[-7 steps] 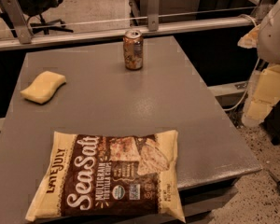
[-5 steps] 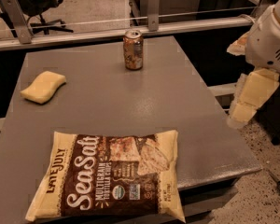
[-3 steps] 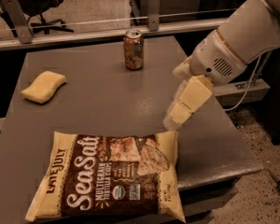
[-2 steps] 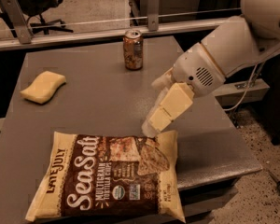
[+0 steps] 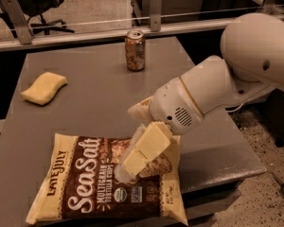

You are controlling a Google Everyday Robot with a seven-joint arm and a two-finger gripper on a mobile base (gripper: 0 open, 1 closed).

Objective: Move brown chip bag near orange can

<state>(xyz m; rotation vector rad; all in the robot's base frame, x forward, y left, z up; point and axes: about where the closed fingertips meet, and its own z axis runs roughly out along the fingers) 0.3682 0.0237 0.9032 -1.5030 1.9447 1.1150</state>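
The brown chip bag lies flat at the lower left of the frame, on the near part of the grey table. Its white "Sea Salt" lettering faces up and its cream edges reach towards the table's front edge. The gripper is low over the right half of the bag, its cream-coloured end over the chip picture and seemingly touching the bag's surface. Whether the claw is open or closed cannot be told from this angle. Nothing shows that the bag is lifted.

The white arm runs from the gripper up and to the right, ending in a large rounded housing in the upper right of the frame.

The orange can stands upright near the far edge of the table, top centre of the frame, well apart from the bag. A yellow sponge lies on the table at the left, about midway between the near and far edges, apart from both can and bag.

Beyond the table, a metal post rises behind the can, and an office chair stands at the upper left. Speckled floor shows at the lower right.
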